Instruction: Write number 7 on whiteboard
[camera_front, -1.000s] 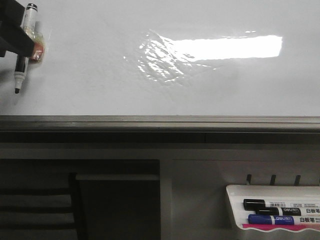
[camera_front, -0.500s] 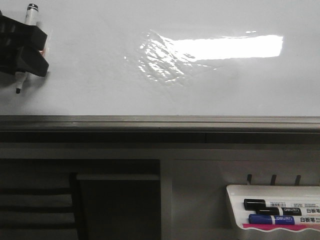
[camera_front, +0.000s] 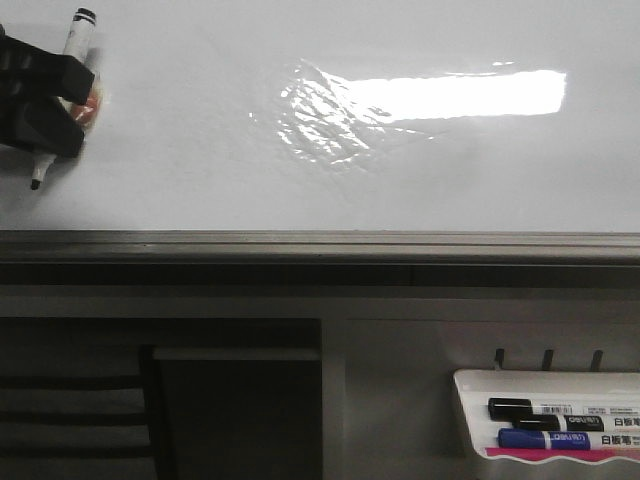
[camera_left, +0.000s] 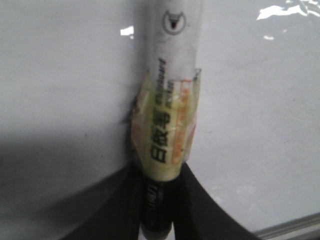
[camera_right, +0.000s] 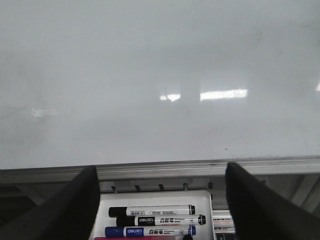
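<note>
The whiteboard (camera_front: 200, 170) fills the upper front view, with a bright glare and a wrinkled shiny patch (camera_front: 320, 115); its grey edge rail (camera_front: 320, 245) runs below. No number 7 shows on it. My left gripper (camera_front: 45, 105), at the board's far left, is shut on a white marker (camera_front: 76, 32) wrapped in yellowish tape; its black tip (camera_front: 36, 183) points down at the board. The left wrist view shows the marker (camera_left: 167, 130) clamped between the black fingers. My right gripper (camera_right: 159, 200) is open and empty, facing the board (camera_right: 160, 75) above the marker tray.
A small white plastic tray (camera_front: 470, 385) hangs below the rail at the lower right and holds black and blue markers (camera_front: 545, 423). It also shows in the right wrist view (camera_right: 155, 197) with markers (camera_right: 155, 220). A dark open shelf (camera_front: 160, 400) lies at lower left.
My left gripper has turned and shifted slightly with the marker; the marker's top end now leans further right. The tip stays near the same spot. No mark has appeared.
</note>
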